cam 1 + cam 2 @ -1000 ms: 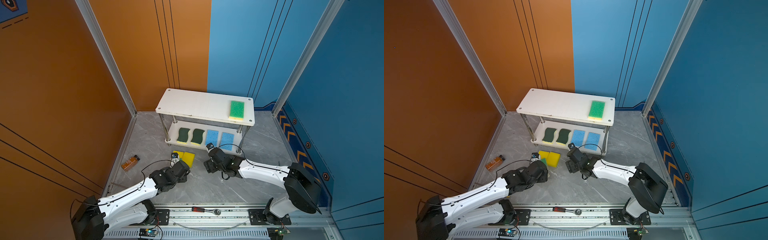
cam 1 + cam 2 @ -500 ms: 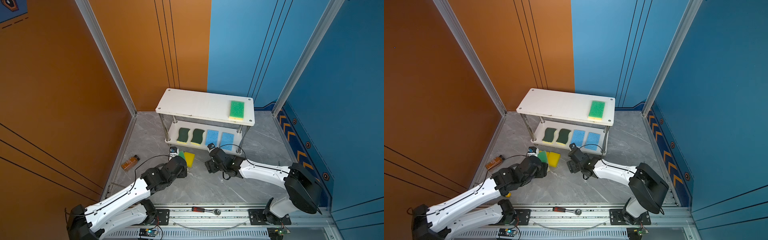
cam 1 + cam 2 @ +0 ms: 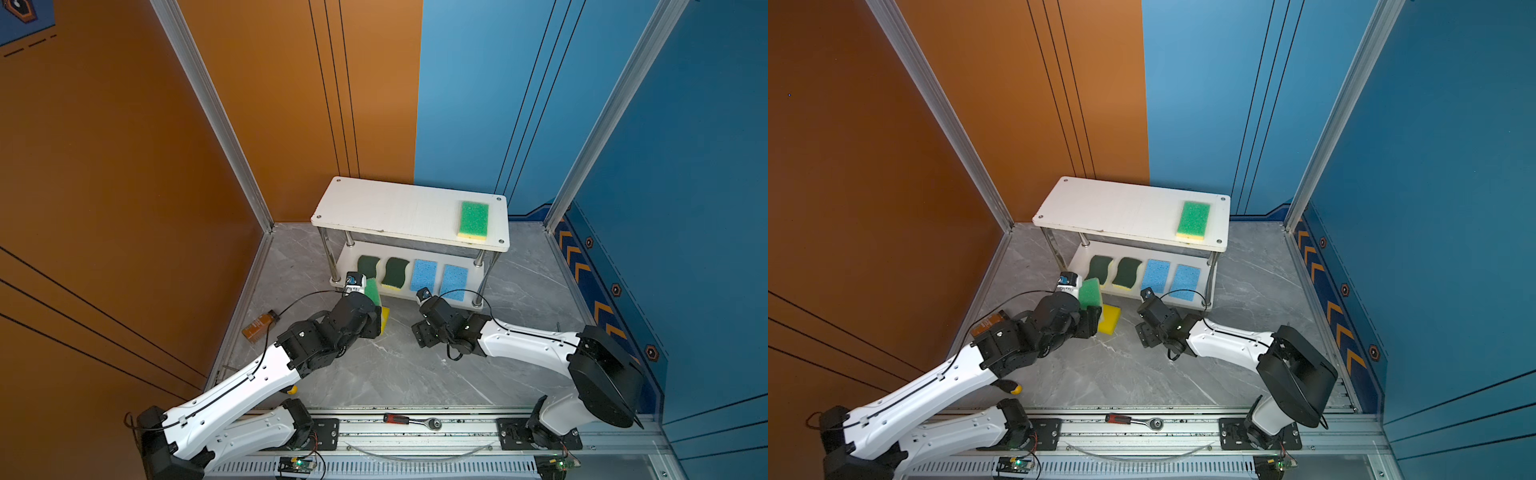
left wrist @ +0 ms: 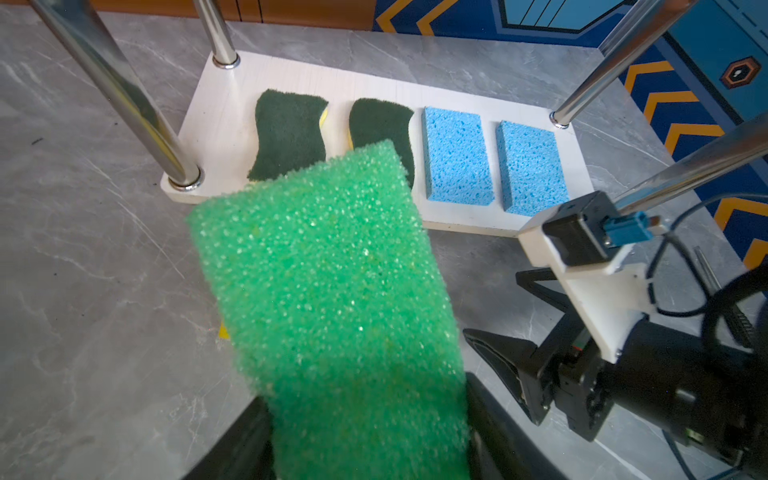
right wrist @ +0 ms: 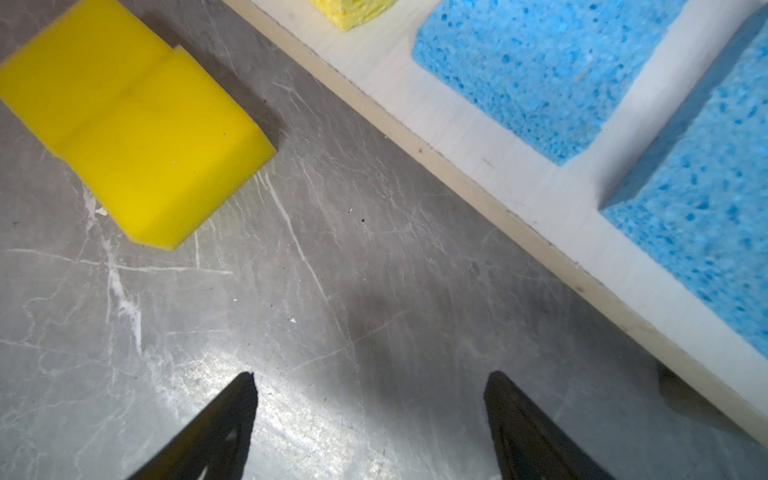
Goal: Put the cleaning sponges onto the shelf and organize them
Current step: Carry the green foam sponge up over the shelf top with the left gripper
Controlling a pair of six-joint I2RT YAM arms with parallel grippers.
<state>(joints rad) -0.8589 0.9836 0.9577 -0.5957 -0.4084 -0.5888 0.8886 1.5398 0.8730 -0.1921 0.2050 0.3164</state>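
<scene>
My left gripper (image 4: 365,415) is shut on a light-green-topped sponge (image 4: 332,291), held off the floor in front of the shelf's left front post; the sponge (image 3: 372,291) shows in both top views. Plain yellow sponges (image 5: 133,124) lie on the floor just below it (image 3: 1109,319). The shelf (image 3: 395,212) carries one green-topped sponge (image 3: 473,220) on the right of its top board. Its lower board holds two dark green sponges (image 3: 368,266) and two light blue sponges (image 3: 423,275). My right gripper (image 5: 370,382) hangs open and empty over the floor, in front of the blue pair.
A small brown bottle (image 3: 259,326) lies by the left wall. A ratchet tool (image 3: 411,419) rests on the front rail. The right gripper (image 4: 519,365) stands close beside the held sponge. The shelf's metal posts (image 4: 124,99) stand near the left gripper.
My left gripper has lifted the green-topped sponge off the floor by the yellow sponges and carried it up toward the shelf's left front. The right arm has stayed still.
</scene>
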